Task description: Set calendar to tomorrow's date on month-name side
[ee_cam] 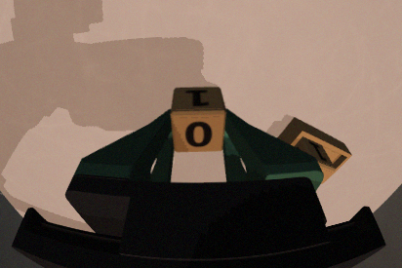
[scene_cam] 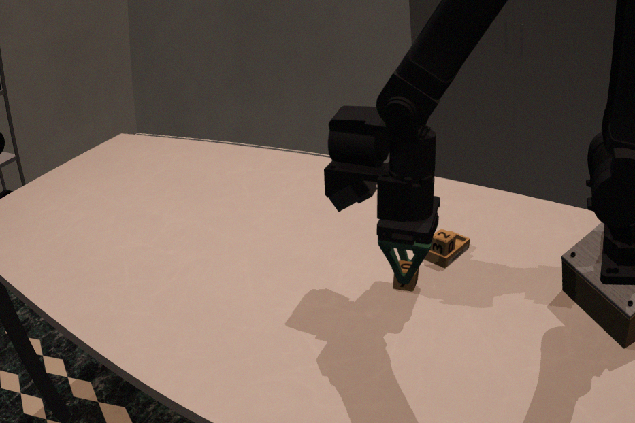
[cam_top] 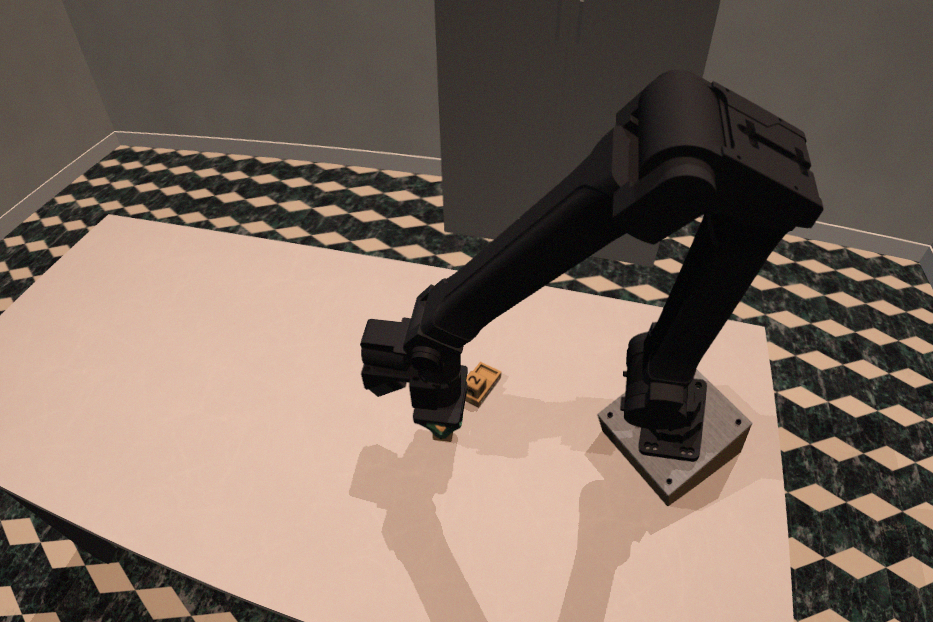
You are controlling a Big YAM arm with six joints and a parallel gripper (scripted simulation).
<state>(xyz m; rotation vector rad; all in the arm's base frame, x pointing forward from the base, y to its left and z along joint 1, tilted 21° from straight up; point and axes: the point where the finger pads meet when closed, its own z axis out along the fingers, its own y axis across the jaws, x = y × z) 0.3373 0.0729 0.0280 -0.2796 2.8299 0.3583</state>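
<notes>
My gripper (cam_top: 441, 432) (scene_cam: 403, 280) (ee_cam: 198, 117) points down, its green fingers shut on opposite sides of a wooden cube (cam_top: 441, 439) (scene_cam: 405, 286) (ee_cam: 198, 131). In the wrist view this cube shows 0 on its upper face and an upside-down 1 on the side facing the camera. It is at or just above the table; a gap cannot be made out. The tray (cam_top: 490, 390) (scene_cam: 455, 256) (ee_cam: 317, 134) lies flat behind the gripper. The other cube (cam_top: 474, 381) (scene_cam: 442, 241) sits in its left part in the exterior view, with 2 on top and 3 and 0 on visible sides.
The robot's base block (cam_top: 709, 440) (scene_cam: 597, 294) stands on the table (cam_top: 225, 366) (scene_cam: 203, 249) to the right of the tray. The right part of the tray holds no cube. The arm's shadow falls over the front of the table.
</notes>
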